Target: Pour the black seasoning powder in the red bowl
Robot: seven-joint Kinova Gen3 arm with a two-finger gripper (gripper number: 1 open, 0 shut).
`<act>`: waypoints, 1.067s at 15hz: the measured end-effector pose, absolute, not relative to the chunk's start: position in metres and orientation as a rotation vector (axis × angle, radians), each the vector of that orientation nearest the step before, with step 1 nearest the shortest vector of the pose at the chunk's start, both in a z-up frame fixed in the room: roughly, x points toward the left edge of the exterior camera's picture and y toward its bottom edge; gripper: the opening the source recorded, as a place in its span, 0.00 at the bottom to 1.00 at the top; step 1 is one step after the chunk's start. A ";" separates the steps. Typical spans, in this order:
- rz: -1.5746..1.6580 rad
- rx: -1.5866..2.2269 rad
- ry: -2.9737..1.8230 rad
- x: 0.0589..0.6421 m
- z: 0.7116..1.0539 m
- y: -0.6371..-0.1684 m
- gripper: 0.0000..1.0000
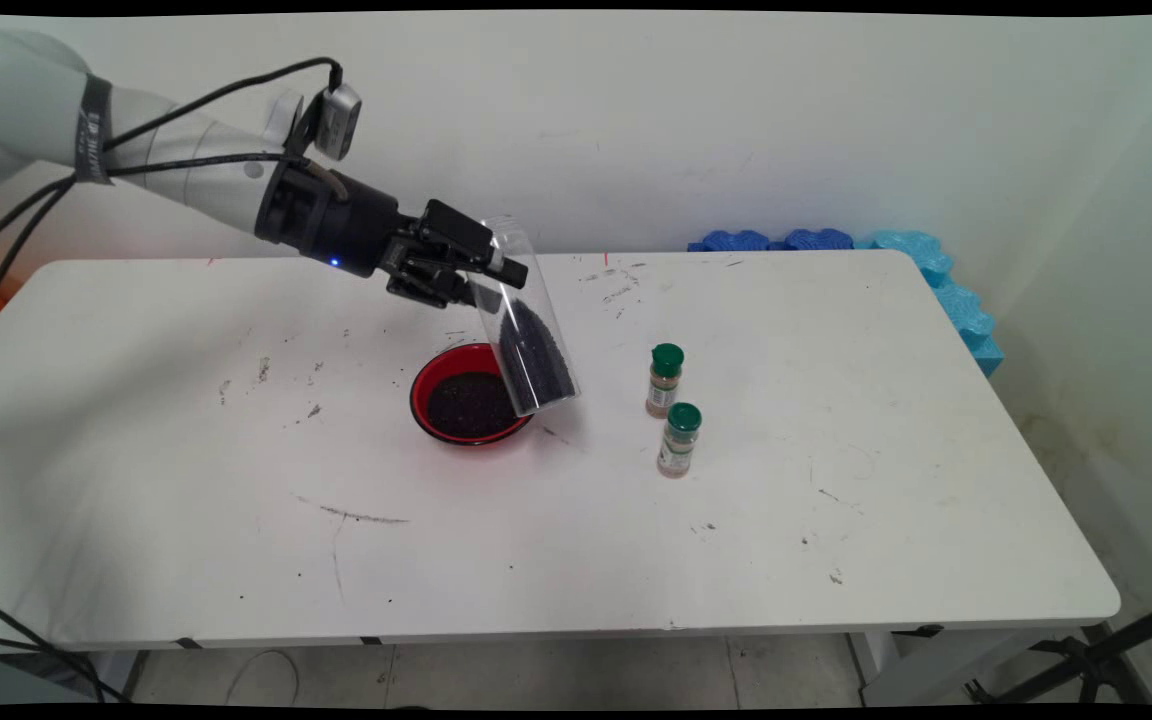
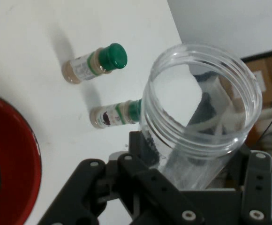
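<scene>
My tool [image 1: 476, 268] is pinching a clear plastic jar [image 1: 526, 320] near its open mouth, fingers clamped on either side. The jar hangs tilted above the bench [image 1: 186, 480], mouth up toward the wall, base down by the right rim of the red bowl [image 1: 469, 394]. Dark grains are heaped in the jar's lower end, and a dark layer of the same stuff sits in the bowl. From the hand camera I look across the jar's empty rim. Right of the bowl, two small spice bottles [image 1: 664, 380] with green caps stand upright, near each other.
</scene>
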State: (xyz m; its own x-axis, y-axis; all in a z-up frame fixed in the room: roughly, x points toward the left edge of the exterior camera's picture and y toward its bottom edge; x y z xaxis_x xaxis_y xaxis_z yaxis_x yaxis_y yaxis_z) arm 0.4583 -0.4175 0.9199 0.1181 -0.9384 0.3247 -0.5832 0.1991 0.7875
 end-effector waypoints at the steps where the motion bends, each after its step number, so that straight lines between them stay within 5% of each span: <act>1: -0.459 1.439 -1.612 0.457 0.923 -0.417 0.00; 16: -0.030 0.859 -1.971 0.433 0.961 -0.422 0.00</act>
